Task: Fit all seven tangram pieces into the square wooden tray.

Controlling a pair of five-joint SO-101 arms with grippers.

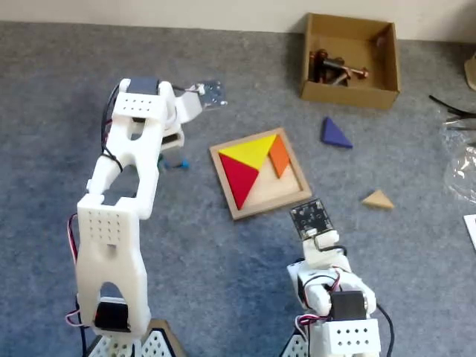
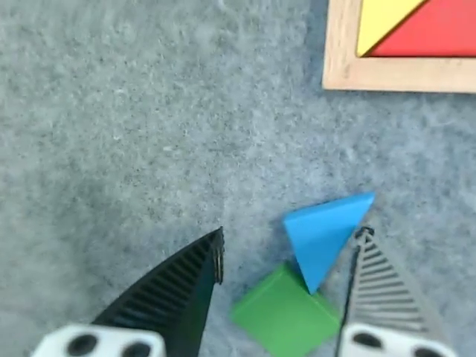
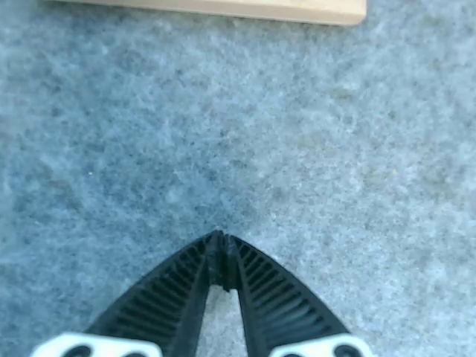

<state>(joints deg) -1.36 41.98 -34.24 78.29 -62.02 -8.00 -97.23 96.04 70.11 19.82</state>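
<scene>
The left gripper (image 2: 291,236) gapes wide with the blue triangle (image 2: 325,232) and green square (image 2: 286,314) between its jaws, while the right gripper (image 3: 223,244) is pinched closed, empty, near the tray (image 3: 260,9).

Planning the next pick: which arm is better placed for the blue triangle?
Left. The open left gripper straddles the blue triangle beside the green square; the right gripper is shut over carpet by the tray.

Odds and ends on the grey tabletop (image 1: 223,290)

A brown cardboard box (image 1: 346,94) sits at the far edge, open on top, with shiny copper-coloured metal bits (image 1: 335,68) inside. Off to one side, near the edge, lie thin black wires (image 1: 452,113). Just beside them is a crinkly piece of clear plastic (image 1: 462,172).
</scene>
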